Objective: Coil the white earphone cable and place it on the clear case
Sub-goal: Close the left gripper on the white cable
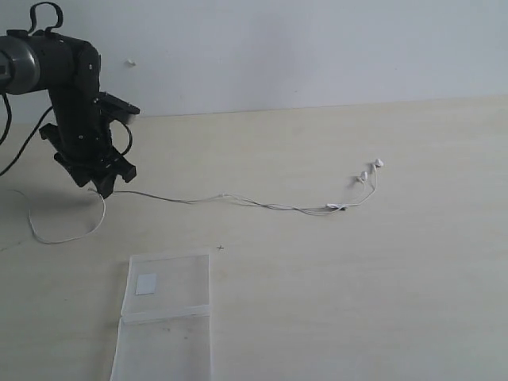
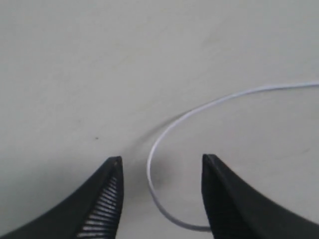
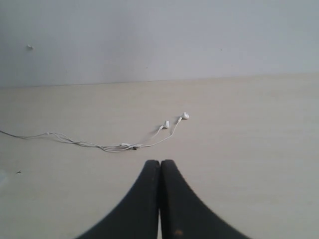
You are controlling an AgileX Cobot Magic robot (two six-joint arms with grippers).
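The white earphone cable (image 1: 238, 200) lies stretched across the pale table, its two earbuds (image 1: 373, 168) at the right and a loose loop (image 1: 75, 234) at the left. My left gripper (image 1: 101, 187) hangs open just above the cable near that loop. In the left wrist view a curve of the cable (image 2: 154, 184) runs between the spread black fingers (image 2: 107, 199), touching neither. The clear case (image 1: 167, 313) lies open and flat near the front, a whitish square patch (image 1: 146, 284) in its far half. My right gripper (image 3: 160, 167) is shut and empty, well short of the earbuds (image 3: 177, 121).
A pale wall (image 1: 317, 48) rises behind the table's far edge. A tiny dark speck (image 1: 221, 248) sits just beyond the case. The right arm does not show in the exterior view.
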